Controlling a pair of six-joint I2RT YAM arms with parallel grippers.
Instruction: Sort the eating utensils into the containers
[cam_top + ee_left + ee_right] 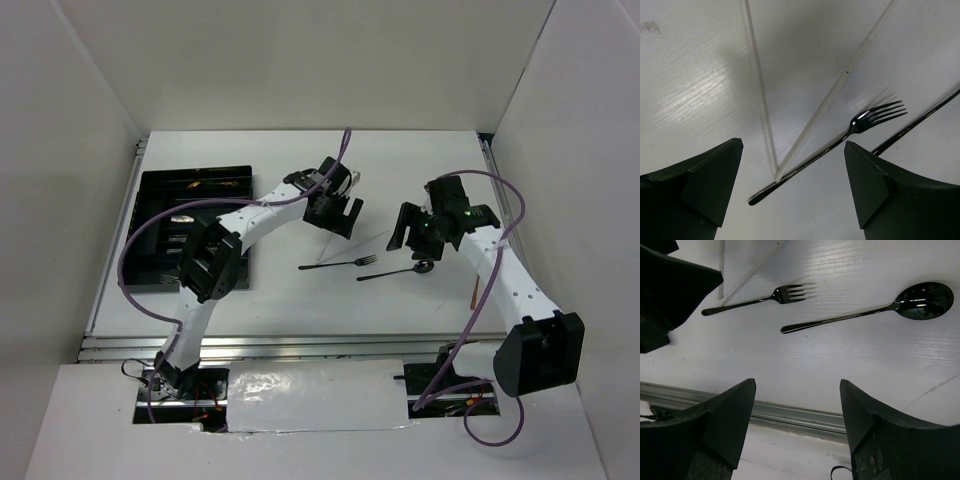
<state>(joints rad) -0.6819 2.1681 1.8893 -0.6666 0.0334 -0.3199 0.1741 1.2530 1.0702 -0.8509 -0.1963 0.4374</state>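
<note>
top view / fork (338,264): flat on the table (300,310), tines toward the spoon (395,271), which lies just right of it and almost in line.
top view / tray (150,185): well left of the fork; some cutlery already in its slots, kinds too small to tell.
top view / left gripper (338,220): above and just behind the fork, jaws spread wide, nothing held.
top view / right gripper (415,235): behind the fork's right neighbour, jaws parted, nothing held.
left wrist / fork (827,147): ahead of the gap between the fingers (710,185), not yet between them; spoon handle (920,122) close to the tines.
left wrist / risk: slim handle flat on a hard surface, so tips likely to scrape the table or skate over the handle; closing off-centre likely to pivot the fork into the spoon.
right wrist / fork (757,301) and spoon (865,312): both beyond the open right gripper (797,385); dark body, probably the left gripper, just left of the fork.
right wrist / risk: both arms crowding the fork, hence a knock between grippers if both descend together.
carry / risk: long haul from the fork to the tray, so a weak pinch could drop it short or into the wrong slot.
</note>
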